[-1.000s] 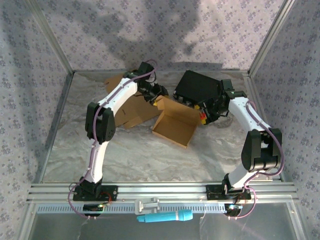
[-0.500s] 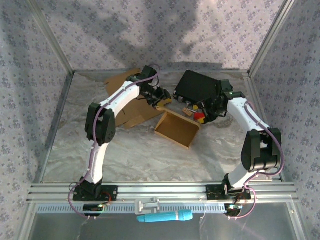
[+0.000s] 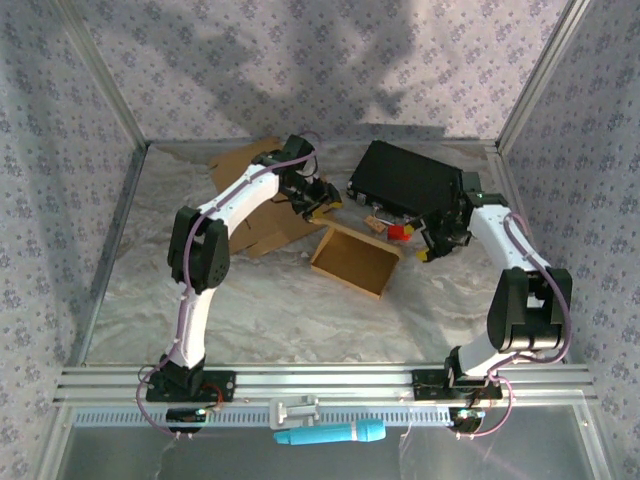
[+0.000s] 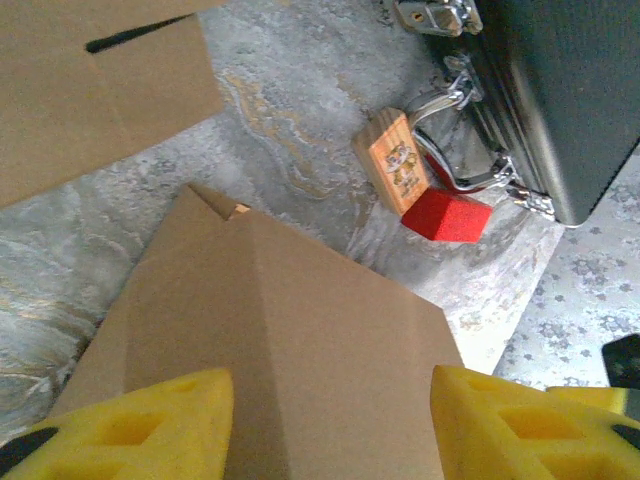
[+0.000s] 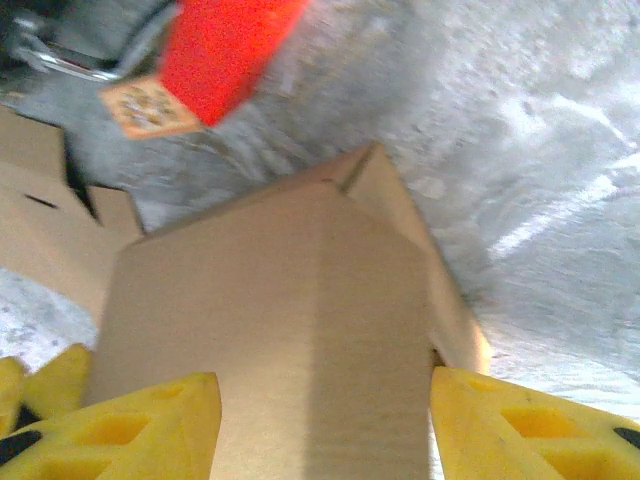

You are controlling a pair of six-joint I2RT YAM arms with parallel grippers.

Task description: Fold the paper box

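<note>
On the bench (image 3: 250, 300), near the centre: the box (image 3: 355, 258), open-topped. Left claw (image 4: 330, 425) spread wide over a brown panel, clasping nothing visible; fingers (image 4: 150, 425) cut off at the frame edge. Right claw (image 5: 325, 425) equally wide, just off the box's right corner, nothing in the gap. Beyond, a red block (image 4: 445, 215) beside a case (image 4: 560, 90), largely cropped.

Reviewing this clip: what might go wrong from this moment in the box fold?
1. The red block and wooden block lie close to the paper box, by the black case; a swinging flap may knock them.
2. The left fingers stand apart around a panel and the right fingers just off the box's right corner, unclamped, so the box could slide when pushed.
</note>
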